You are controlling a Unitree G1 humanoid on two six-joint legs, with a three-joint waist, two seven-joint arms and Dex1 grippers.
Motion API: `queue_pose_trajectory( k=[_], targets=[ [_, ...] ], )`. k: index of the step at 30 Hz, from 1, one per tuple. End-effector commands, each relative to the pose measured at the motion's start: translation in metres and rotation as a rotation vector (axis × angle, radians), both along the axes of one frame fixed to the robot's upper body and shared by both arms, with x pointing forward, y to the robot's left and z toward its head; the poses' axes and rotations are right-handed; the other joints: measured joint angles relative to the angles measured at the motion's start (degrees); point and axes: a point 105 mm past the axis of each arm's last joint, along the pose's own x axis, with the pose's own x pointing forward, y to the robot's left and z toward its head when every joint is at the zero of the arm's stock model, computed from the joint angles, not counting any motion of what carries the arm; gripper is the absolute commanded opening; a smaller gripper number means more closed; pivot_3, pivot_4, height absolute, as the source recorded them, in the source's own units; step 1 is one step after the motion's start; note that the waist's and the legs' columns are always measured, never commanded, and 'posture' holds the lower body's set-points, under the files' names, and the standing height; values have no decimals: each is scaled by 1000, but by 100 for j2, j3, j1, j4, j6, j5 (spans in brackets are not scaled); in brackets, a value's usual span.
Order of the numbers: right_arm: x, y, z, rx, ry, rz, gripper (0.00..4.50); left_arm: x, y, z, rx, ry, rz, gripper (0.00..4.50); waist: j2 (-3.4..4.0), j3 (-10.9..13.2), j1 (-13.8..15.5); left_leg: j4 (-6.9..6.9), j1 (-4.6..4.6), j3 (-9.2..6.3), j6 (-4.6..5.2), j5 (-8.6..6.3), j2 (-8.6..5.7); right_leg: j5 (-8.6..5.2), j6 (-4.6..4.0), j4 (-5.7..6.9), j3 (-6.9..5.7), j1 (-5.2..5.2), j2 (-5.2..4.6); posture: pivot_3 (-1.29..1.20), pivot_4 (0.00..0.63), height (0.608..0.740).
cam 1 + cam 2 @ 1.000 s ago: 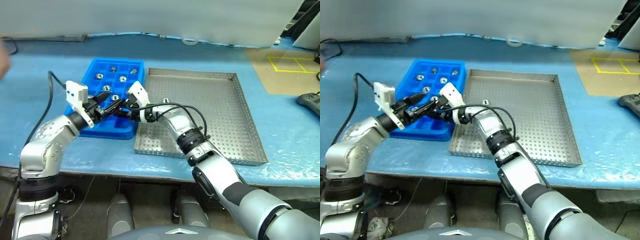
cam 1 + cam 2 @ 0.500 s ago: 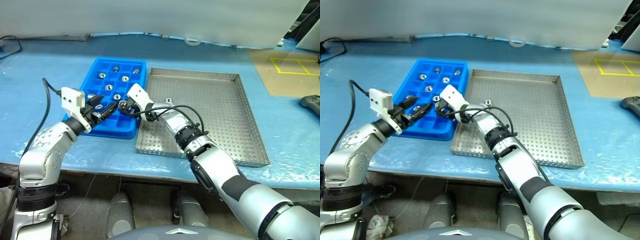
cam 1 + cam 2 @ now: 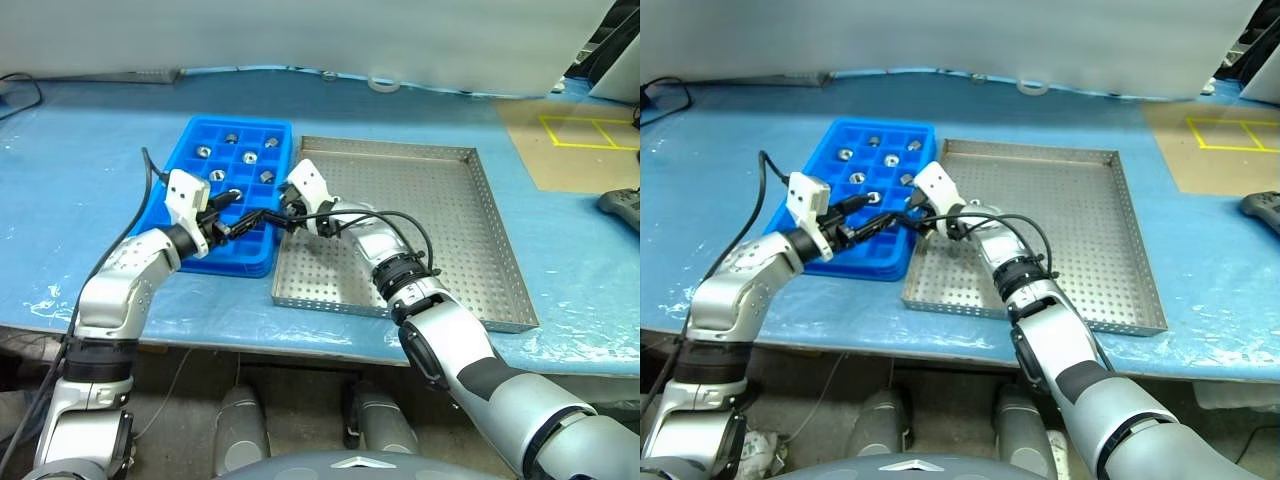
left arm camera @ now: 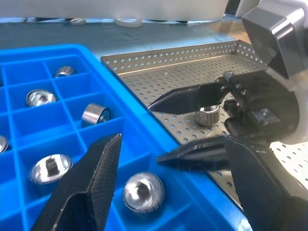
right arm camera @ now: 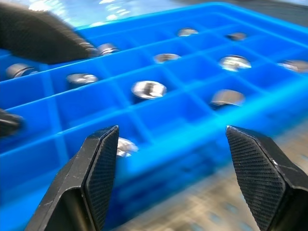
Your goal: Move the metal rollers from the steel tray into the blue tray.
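The blue tray lies left of the steel tray, their long sides touching. Several metal rollers sit one to a compartment in the blue tray. One roller stands on the steel tray's perforated floor near its left rim. My right gripper is open and empty, low over the two trays' shared edge, pointing left at the blue compartments. My left gripper is open and empty too, over the blue tray's near right corner, tips facing the right gripper's. A roller lies in the compartment just under it.
A black device lies at the table's right edge. A brown board with a yellow taped square is at the far right. A white tape ring and a dark cable lie along the back.
My right gripper was part open and now stands wider open. It has drawn right, from over the blue compartments to the trays' shared edge. My left gripper has barely moved sideways.
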Motion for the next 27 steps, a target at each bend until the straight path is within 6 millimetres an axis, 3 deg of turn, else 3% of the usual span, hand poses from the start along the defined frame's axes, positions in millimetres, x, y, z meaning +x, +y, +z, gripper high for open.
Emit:
queue_pose_trajectory(
  k=[1, 5, 11, 18, 24, 27],
  targets=[
    [19, -43, 40, 218, -33, -153, 3700, 16, -7, 11, -12, -64, 0, 3642, 0, 0, -3, 0, -1, 0, 0, 0, 0, 0, 0, 0, 0, 0, 0, -364, 150, 740],
    [34, -104, 66, 360, -72, -324, 3700, 39, -33, -2, 32, -47, -71, 3642, 0, 0, -2, 4, -3, 2, 5, -1, -2, 3, 1, 0, 4, 0, 0, -410, 150, 740],
    [35, -157, 74, 397, -116, -467, 3700, 75, -65, -4, 74, -59, -80, 3642, 0, 0, -166, 15, -9, 5, 40, 4, -9, 8, 6, -11, 14, 1, 0, -503, 150, 740],
    [21, -170, 62, 332, -146, -529, 3700, 97, -87, -5, 60, -31, -20, 3642, 0, 0, -426, 23, -7, 13, 84, -22, -17, 15, 17, -20, 29, 4, -1, -625, 150, 740],
    [6, -188, 46, 238, -151, -597, 3700, 96, -93, -16, 11, 51, -34, 3642, 0, 0, -617, 28, -12, 16, 100, -31, -23, 16, 19, -32, 29, 8, -1, -706, 150, 740],
    [0, -198, 38, 196, -149, -632, 3700, 91, -95, -33, 14, 114, -47, 3642, 0, 0, -669, 35, -9, 17, 108, -36, -27, 16, 19, -47, 28, 25, -4, -719, 150, 740]
  ],
)
